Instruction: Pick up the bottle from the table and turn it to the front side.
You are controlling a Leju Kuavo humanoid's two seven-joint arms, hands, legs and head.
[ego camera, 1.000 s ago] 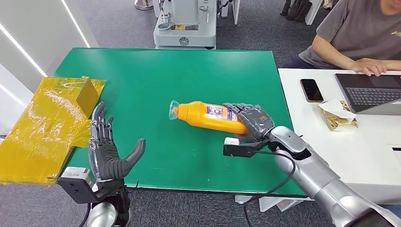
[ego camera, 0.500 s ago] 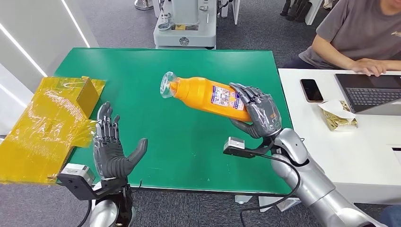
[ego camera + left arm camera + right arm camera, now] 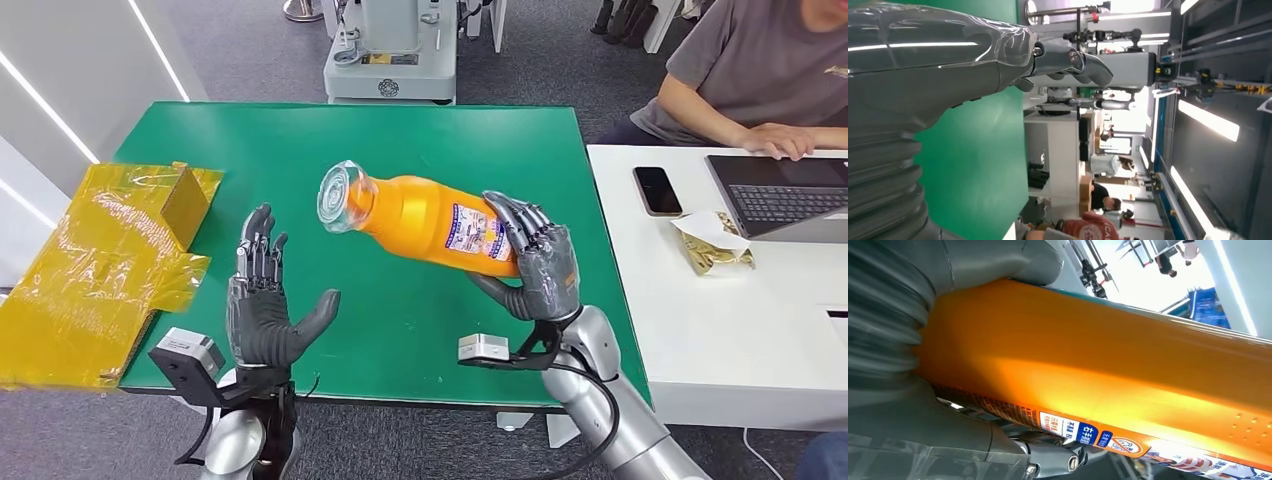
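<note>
- The bottle [image 3: 425, 220] looked rigid, smooth plastic, probably slippery and fairly weighty if full; its wide lower body seemed the safest grip.
- It was orange, with a clear cap and a printed label.
- The right hand [image 3: 535, 262] clasped its base, holding it tilted above the green table [image 3: 300, 140].
- The left hand [image 3: 262, 310], nearer the table's front edge, was spread and empty.

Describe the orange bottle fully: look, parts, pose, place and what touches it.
The orange bottle looks like glossy plastic, with a clear cap at its neck and a white and blue printed label around its lower body. It is off the green table, lying tilted, cap end pointing to the robot's left and toward the camera. The right hand grips its base end, fingers wrapped over the label. Nothing else touches it.
</note>
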